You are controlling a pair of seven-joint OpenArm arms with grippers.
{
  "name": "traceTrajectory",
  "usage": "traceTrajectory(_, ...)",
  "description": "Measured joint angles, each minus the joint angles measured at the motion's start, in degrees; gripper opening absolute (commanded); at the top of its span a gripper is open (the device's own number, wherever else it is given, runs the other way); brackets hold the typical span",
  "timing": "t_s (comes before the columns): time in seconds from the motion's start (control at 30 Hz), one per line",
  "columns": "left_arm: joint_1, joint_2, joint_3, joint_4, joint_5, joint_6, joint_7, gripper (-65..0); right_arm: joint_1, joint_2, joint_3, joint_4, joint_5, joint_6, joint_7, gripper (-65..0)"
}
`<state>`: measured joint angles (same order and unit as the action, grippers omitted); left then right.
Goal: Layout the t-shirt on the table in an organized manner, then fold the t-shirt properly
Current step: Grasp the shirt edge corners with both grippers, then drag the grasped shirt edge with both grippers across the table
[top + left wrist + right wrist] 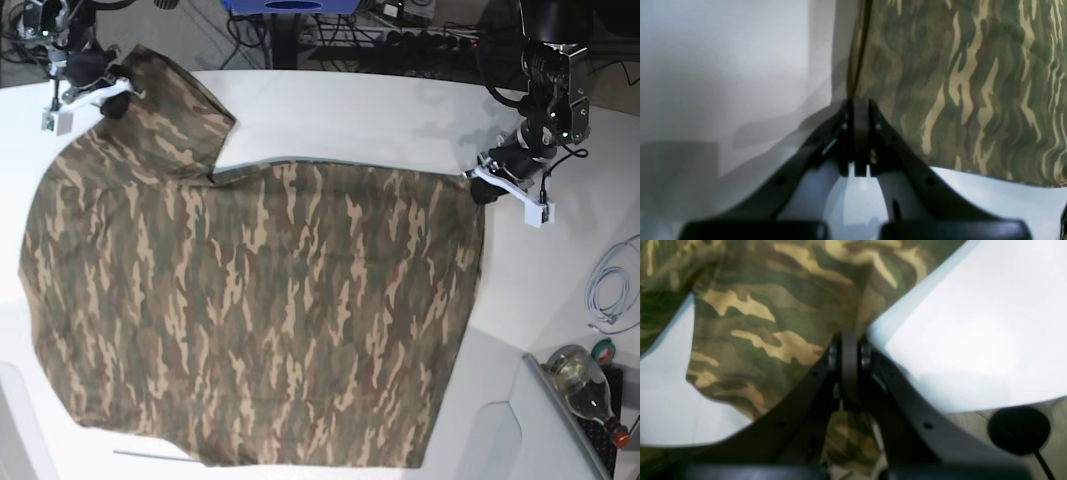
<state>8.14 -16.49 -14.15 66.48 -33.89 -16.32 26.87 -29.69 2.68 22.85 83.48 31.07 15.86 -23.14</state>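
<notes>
Smooth white table (400, 110), soft camouflage t-shirt (250, 310)

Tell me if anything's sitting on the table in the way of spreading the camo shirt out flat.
Nothing visible does. The t-shirt already lies spread over the table, and the coiled cable on the white surface at the far right lies clear of it. Both the left gripper and the right gripper have their jaws shut right on the shirt's edges, with thin cloth in between.

The base view looks straight down from high above, taking in most of the table (400, 110). Each wrist view sits close behind its own pincer, facing along it at the t-shirt (250, 310) edge; all three views share that cloth.
</notes>
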Motion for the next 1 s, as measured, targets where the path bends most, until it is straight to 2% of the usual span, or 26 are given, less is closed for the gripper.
traceTrajectory(0.27, 6.6, -0.7, 0.2, 14.6, 0.9, 1.4, 2.7, -65.0, -3.6, -0.5, 0.0, 17.4, -0.2, -0.2, -12.2, -64.7)
traceTrajectory(0.37, 7.0, -0.9, -0.3, 17.2, 0.8, 6.3, 5.4, -65.0, -3.3, -0.4, 0.0, 22.0, -0.1, -0.2, -15.4, -64.7)
traceTrajectory(0.4, 7.1, -0.8, -1.3, 17.8, 0.8, 6.3, 6.3, -65.0, -2.8, -0.4, 0.0, 22.9, -0.3, -0.2, -17.2, -64.8)
traceTrajectory(0.57, 5.0, -0.7, -5.4, 18.4, 1.1, 7.3, 9.4, -65.0, 3.1, 0.0, 0.6, 23.6, -0.3, -0.2, -22.3, -64.8)
traceTrajectory(0.73, 0.4, -0.8, -5.4, 18.4, 0.6, 6.9, 13.0, -65.0, 9.0, 1.0, 3.6, 23.7, -0.7, -0.2, -31.5, -64.8)
traceTrajectory(1.0, -4.0, 1.4, -5.1, 17.9, 0.8, 6.9, 14.8, -65.0, 19.2, 2.5, 3.5, 23.7, -0.3, -0.2, -38.9, -64.7)
